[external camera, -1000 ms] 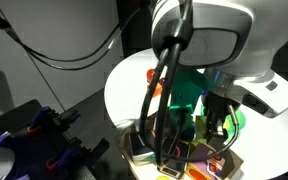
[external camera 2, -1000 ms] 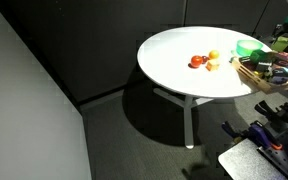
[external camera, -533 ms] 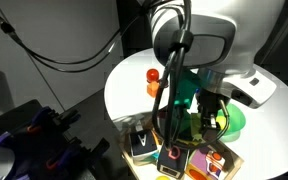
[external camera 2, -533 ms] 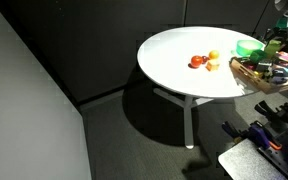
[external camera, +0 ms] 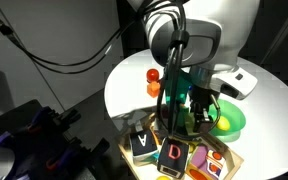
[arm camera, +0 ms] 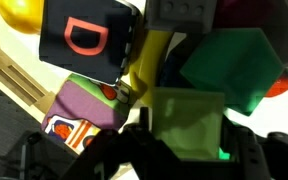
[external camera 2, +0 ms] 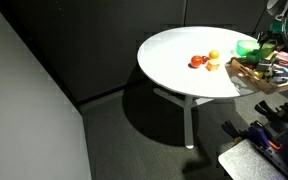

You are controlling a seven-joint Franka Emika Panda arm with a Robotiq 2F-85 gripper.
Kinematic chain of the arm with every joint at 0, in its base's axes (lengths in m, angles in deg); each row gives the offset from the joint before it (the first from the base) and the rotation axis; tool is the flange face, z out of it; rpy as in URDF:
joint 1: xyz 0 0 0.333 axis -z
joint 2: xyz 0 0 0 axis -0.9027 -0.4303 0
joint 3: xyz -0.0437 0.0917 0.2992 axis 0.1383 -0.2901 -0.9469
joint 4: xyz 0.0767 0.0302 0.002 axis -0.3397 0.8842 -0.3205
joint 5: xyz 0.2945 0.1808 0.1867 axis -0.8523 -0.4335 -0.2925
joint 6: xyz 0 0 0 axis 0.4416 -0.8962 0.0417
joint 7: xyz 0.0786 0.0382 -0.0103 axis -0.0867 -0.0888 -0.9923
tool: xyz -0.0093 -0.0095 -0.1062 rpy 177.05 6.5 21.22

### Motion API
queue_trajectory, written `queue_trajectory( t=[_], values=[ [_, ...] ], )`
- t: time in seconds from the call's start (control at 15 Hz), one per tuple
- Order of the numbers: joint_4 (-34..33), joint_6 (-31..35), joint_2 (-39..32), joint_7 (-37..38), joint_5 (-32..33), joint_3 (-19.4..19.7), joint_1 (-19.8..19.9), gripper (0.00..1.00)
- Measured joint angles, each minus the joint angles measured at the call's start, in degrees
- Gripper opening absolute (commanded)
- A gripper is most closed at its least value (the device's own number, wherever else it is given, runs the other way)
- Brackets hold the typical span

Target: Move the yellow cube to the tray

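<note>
The small orange cube lies on the round white table next to small red and orange pieces, well apart from the gripper. The light-wood tray sits at the table's edge, full of lettered blocks; it also shows in an exterior view and in the wrist view. My gripper hangs just above the tray and is opening over a pale green block. In an exterior view the gripper is at the far right edge.
A round green bowl stands beside the tray. In the tray lie a black block with a red D, a larger green cube and a purple picture block. An orange piece lies on the table.
The arm has come down toward the tray's blocks, its gripper opening. The D block still shows. The orange cube has not moved.
</note>
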Motion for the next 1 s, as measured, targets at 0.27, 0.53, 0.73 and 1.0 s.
queue_trajectory(
  t=[0.27, 0.53, 0.73, 1.0],
  values=[
    [0.5, 0.0, 0.4, -0.3, 0.6, -1.0, -0.3, 1.0],
    [2.2, 0.0, 2.7, -0.3, 1.3, -1.3, -1.3, 1.0],
    [4.0, 0.0, 5.3, -0.3, 1.9, -1.3, -2.3, 1.0],
    [6.3, 0.0, 8.8, -0.3, 2.7, -1.6, -3.2, 1.0]
  ],
)
